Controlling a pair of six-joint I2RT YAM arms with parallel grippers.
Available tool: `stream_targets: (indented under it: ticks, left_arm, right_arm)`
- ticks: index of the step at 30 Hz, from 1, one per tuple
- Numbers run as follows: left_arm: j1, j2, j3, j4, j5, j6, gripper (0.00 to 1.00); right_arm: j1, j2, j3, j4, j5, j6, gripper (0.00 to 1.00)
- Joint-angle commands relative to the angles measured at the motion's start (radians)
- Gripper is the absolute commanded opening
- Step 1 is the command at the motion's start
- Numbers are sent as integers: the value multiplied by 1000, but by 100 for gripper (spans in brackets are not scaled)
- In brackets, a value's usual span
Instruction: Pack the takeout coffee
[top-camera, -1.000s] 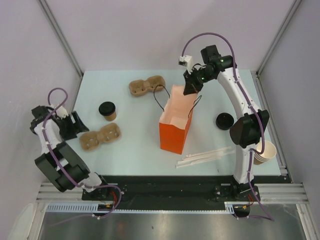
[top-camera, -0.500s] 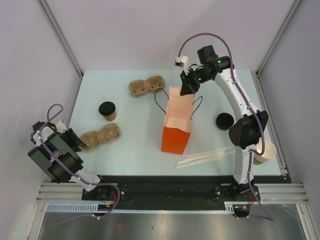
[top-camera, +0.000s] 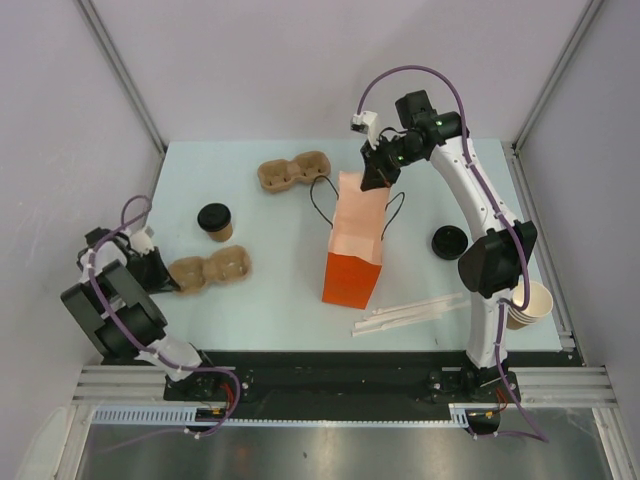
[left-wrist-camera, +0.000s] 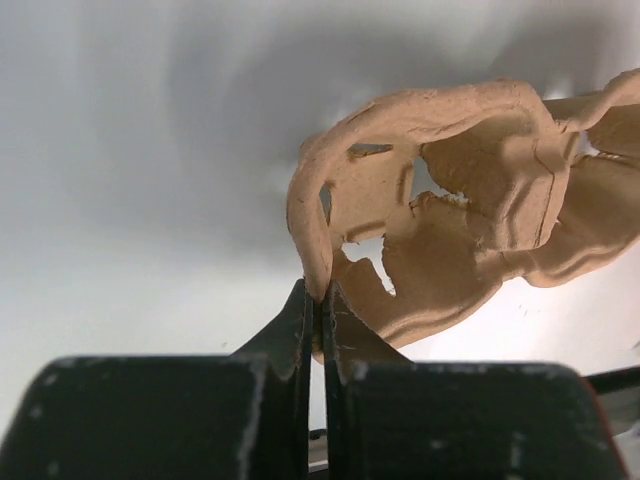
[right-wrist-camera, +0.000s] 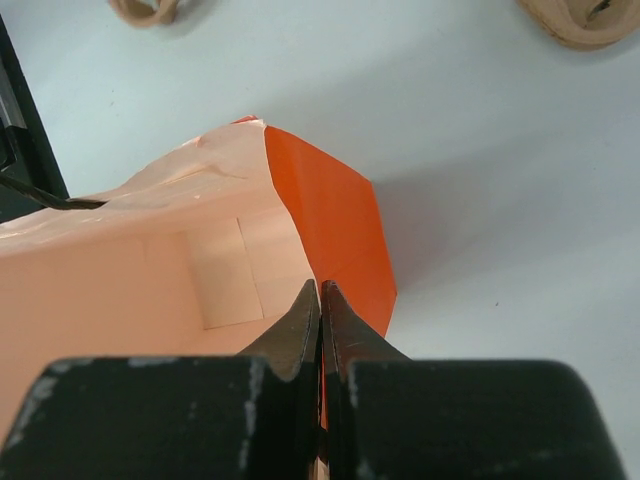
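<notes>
Top external view showed the takeout coffee (top-camera: 215, 222) standing upright on the left half of the counter (top-camera: 270, 310). It was well apart from the orange bag (top-camera: 350, 280), and no arm touched it. The bag stood near the middle of the counter with its mouth open upward.

The right pincer (top-camera: 377, 180) was closed on the far rim of the bag. In the right wrist view its two fingers were pressed together over the paper edge, and the part of the bag's inside that could be seen held nothing.

The left pincer (top-camera: 166, 272) was closed on the left end of a brown cup carrier (top-camera: 210, 267), which lay near the coffee, on the side toward the arm bases. The left wrist view showed the thin rim of the carrier pinched between the fingers. I could not tell whether the carrier was lifted or rested on the counter.

A second carrier (top-camera: 293, 171), a loose black lid (top-camera: 447, 241), a stack of open cups (top-camera: 528, 303) and some wooden sticks (top-camera: 410, 315) lay apart from both pincers.

In my judgement the task was at its beginning. The bag was held open and one carrier was gripped, but the coffee was neither in a carrier nor in the bag. The coffee had yet to be picked up and brought into the bag, perhaps by way of the carrier.
</notes>
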Motion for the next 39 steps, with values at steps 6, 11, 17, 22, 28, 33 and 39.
stream_targets:
  ticks: [6, 11, 17, 22, 28, 33, 39]
  left_arm:
    - [-277, -72, 142, -131, 26, 299, 6]
    - [-438, 44, 234, -220, -60, 472, 8]
    - [-552, 148, 313, -238, -76, 566, 8]
    - [-616, 172, 352, -229, -50, 608, 30]
    - [-578, 109, 289, -160, 2, 516, 51]
    - [-469, 57, 202, -107, 99, 454, 55]
    - [-444, 58, 162, -47, 110, 413, 52]
  right_arm:
    - [-1, -42, 20, 9, -19, -6, 0]
    - [-1, -43, 10, 11, -23, -6, 0]
    - [1, -40, 1, 11, -33, -6, 0]
    - [-1, -37, 3, 3, -50, -14, 0]
    - [2, -42, 6, -6, -42, -14, 0]
    - [1, -39, 15, -29, -39, -23, 0]
    - [2, -34, 26, -28, -51, -15, 0]
